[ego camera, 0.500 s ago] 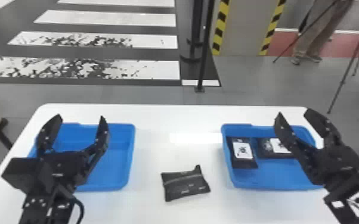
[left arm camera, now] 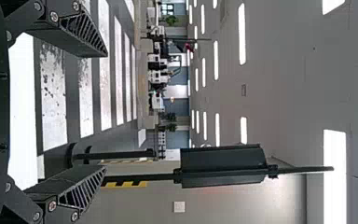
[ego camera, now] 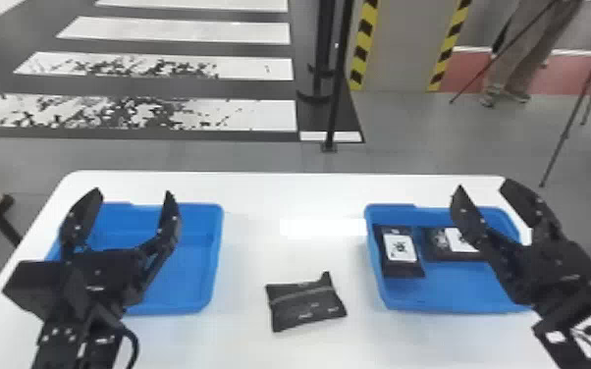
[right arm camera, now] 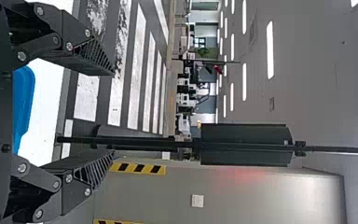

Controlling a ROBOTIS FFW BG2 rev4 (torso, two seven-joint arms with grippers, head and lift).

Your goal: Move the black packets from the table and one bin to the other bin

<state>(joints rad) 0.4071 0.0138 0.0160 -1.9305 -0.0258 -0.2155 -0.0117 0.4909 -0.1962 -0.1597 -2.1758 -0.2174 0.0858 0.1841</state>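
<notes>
To the left of the lone flat, soft-looking black packet [ego camera: 307, 304], the left gripper [ego camera: 135, 192] holds nothing, its two black fingers spread wide apart. To the right of that packet, the right gripper [ego camera: 483, 186] is likewise released, fingers parted. In the head view, each overlaps the shallow blue plastic bin on its own side: the left bin [ego camera: 186, 275] to the packet's left, the right bin [ego camera: 446, 292] to its right. The lone packet lies on the white, round-cornered surface [ego camera: 255, 196], between the bins and touching neither. Two more black packets, a left one [ego camera: 402, 269] and a right one [ego camera: 434, 251], each with a white label, lie inside the right-hand bin. Beyond the lone packet, past the surface's far edge, stands a thin black post [ego camera: 337, 88].
</notes>
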